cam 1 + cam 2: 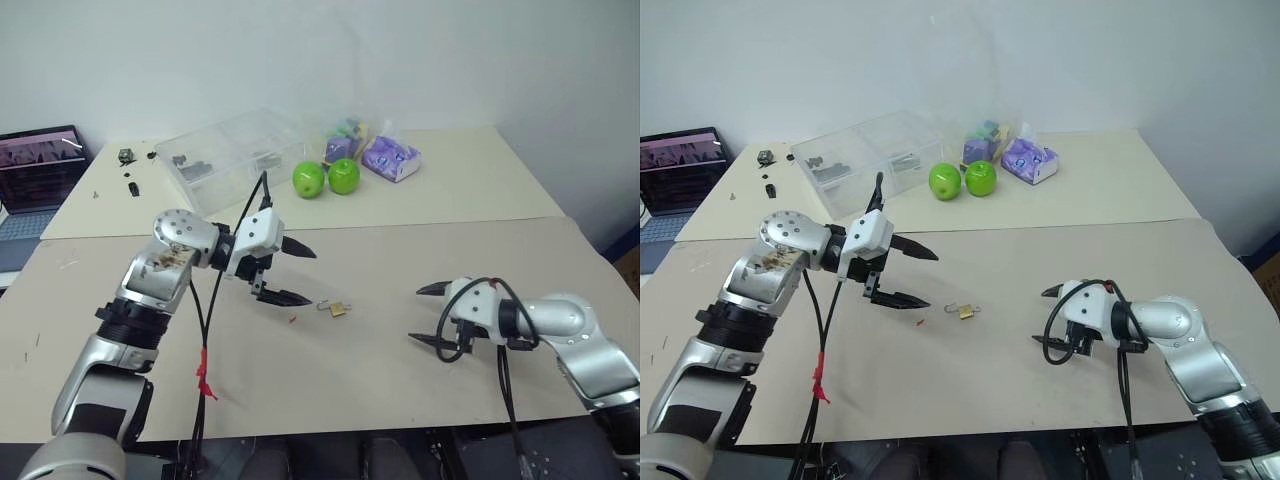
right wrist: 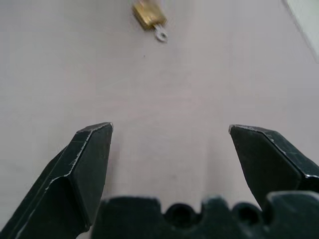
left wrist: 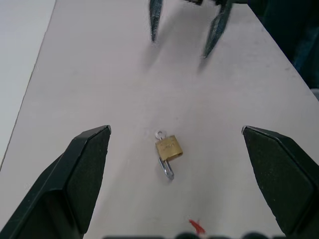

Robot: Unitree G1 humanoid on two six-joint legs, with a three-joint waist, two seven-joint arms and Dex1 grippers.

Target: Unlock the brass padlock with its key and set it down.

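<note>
The brass padlock (image 1: 339, 309) lies flat on the beige table between my two grippers, free of both. Its thin silvery shackle (image 3: 167, 168) sticks out toward the left gripper. The small silver ring of the key (image 3: 159, 134) shows at the padlock's other end, toward the right gripper, and appears to sit in the lock. My left gripper (image 1: 310, 277) hovers open just left of the padlock, pointing at it. My right gripper (image 1: 415, 314) is open and stands off to the padlock's right. The right wrist view has the padlock (image 2: 147, 14) far ahead of the spread fingers.
Two green apples (image 1: 309, 180) (image 1: 344, 177), a clear plastic box (image 1: 235, 150) and a purple packet (image 1: 390, 158) stand on the far table. A laptop (image 1: 40, 170) sits at the far left. A tiny red speck (image 1: 291, 320) lies near the padlock.
</note>
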